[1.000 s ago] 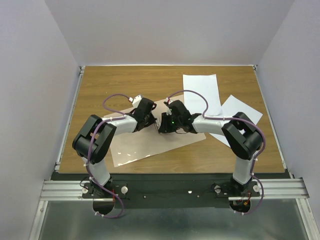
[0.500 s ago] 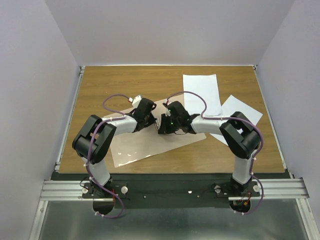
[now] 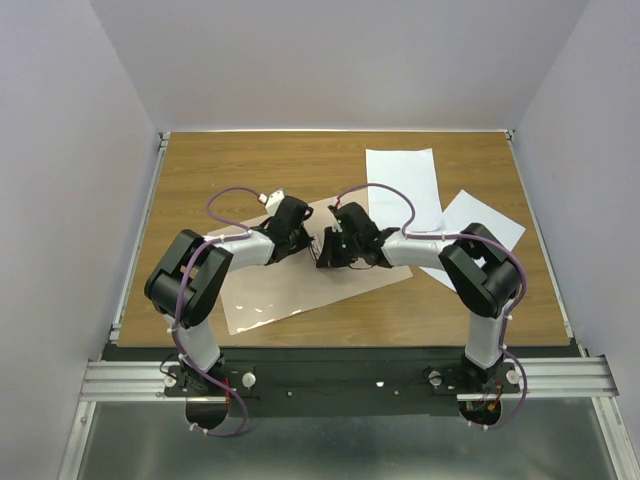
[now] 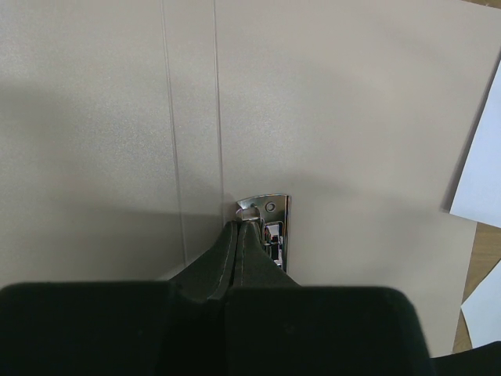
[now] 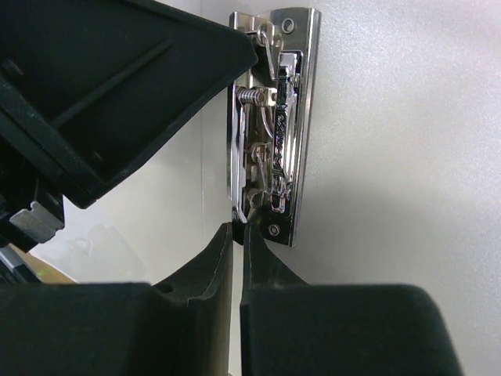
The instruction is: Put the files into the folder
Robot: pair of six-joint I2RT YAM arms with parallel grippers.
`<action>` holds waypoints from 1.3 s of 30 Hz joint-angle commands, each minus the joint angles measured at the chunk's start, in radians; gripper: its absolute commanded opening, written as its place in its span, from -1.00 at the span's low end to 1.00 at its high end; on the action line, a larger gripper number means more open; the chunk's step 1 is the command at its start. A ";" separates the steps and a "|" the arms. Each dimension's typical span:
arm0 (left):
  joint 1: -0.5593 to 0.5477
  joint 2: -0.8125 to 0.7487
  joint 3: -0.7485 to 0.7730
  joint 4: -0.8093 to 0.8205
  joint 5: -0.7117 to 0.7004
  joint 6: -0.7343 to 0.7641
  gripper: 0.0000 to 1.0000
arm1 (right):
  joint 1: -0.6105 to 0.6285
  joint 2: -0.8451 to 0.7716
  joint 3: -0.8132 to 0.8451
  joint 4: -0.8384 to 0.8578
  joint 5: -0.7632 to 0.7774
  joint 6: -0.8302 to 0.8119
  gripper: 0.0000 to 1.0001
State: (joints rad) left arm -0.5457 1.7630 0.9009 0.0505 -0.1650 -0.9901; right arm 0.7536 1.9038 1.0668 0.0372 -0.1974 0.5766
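The pinkish-tan folder (image 3: 290,290) lies open on the table, with a chrome spring clip (image 5: 278,133) on its inner face. My left gripper (image 3: 306,238) is shut, its tips (image 4: 241,225) resting against the clip's far end (image 4: 270,223). My right gripper (image 3: 324,250) faces it from the other end; its jaws (image 5: 237,232) are closed to a thin slit on the black tip of the clip's lever. Two white files lie on the wood to the right: one (image 3: 403,185) straight, the other (image 3: 480,225) angled and partly under the right arm.
The left gripper's black body (image 5: 117,86) looms close over the clip in the right wrist view. A file's white edge (image 4: 481,172) borders the folder (image 4: 352,117) on the right. Grey walls stand on three sides of the table.
The right gripper's jaws have narrowed onto the lever tip and the right arm has edged slightly left. The left arm has stayed put.
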 commanded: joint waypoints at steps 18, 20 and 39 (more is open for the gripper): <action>-0.005 0.115 0.036 -0.100 -0.128 0.197 -1.00 | -0.171 0.107 -0.068 -0.183 0.001 0.063 -0.98; -0.005 0.118 0.041 -0.097 -0.133 0.205 -1.00 | -0.201 0.126 -0.073 -0.203 0.038 0.060 -0.98; -0.005 0.156 0.053 -0.061 -0.139 0.268 -1.00 | -0.155 0.028 0.071 -0.275 0.472 0.022 -0.99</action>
State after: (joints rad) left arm -0.5625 1.8694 0.9897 0.1505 -0.2199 -0.8204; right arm 0.6113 1.9404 1.1397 -0.0696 -0.2031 0.6880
